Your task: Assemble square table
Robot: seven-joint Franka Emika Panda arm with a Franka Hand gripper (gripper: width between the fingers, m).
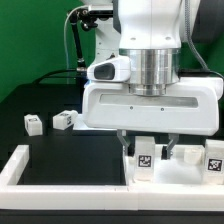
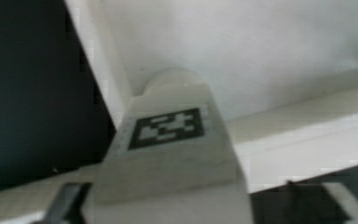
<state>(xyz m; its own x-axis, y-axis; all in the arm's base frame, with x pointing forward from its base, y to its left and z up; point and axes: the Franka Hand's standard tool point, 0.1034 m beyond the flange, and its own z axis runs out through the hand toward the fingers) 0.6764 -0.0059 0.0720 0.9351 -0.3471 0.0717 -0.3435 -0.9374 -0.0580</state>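
Exterior view: the robot arm fills most of the picture, low over the table's near edge.
Step in hand: I think it is screwing a leg block (image 1: 144, 160) into the white slab.
Pincer: the gripper (image 1: 148, 149) has one finger (image 1: 124, 146) on each side of the block. The wrist view shows the block (image 2: 172, 150) between the two dark fingertips (image 2: 66, 203), but I cannot tell if they squeeze it yet.
Table top: the big white slab (image 2: 282, 60) lies right under the block.
Other legs: two small leg blocks (image 1: 34, 124) sit well apart on the black mat, toward the exterior view's left.
Next move: close snugly on the block, turn it in place, then let go.
Hard to see: the arm hides part of the slab in the exterior view. No corner holes show. The wrist view is blurry.
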